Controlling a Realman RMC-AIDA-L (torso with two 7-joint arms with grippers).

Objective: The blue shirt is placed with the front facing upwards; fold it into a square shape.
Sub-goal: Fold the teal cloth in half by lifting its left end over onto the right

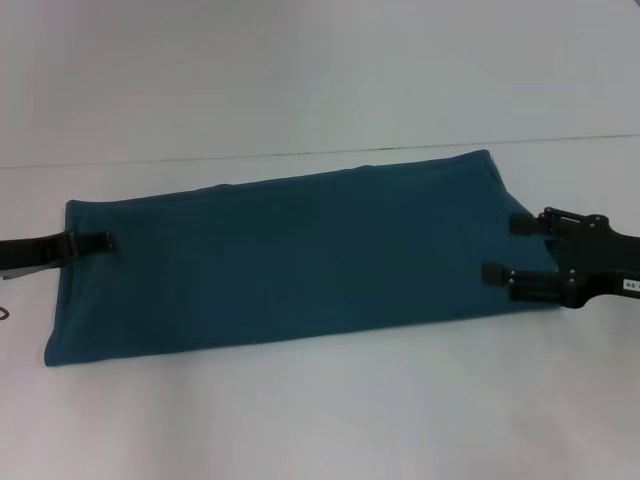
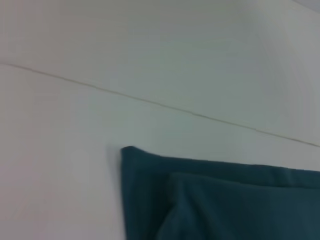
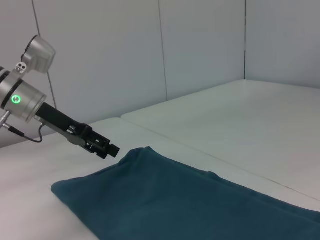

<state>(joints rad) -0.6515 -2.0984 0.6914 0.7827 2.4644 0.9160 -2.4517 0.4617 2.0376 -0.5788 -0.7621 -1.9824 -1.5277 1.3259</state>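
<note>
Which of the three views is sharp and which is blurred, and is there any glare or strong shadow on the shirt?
Head view: soft focus, even light, no glare on the blue shirt, only a faint shadow under its near edge. Left wrist view: most blurred, showing one shirt corner on the white table. Right wrist view: sharpest; the left gripper shows clearly, with a green light on its arm.

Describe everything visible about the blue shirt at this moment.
The blue shirt is dark teal, soft-looking fabric, already folded into a long flat band across the white table. No print, collar or sleeves show; a folded layer shows at one corner in the left wrist view. The left gripper sits at its left short edge, just above the cloth. The right gripper, fingers spread, reaches over its right end; contact there cannot be judged.
</note>
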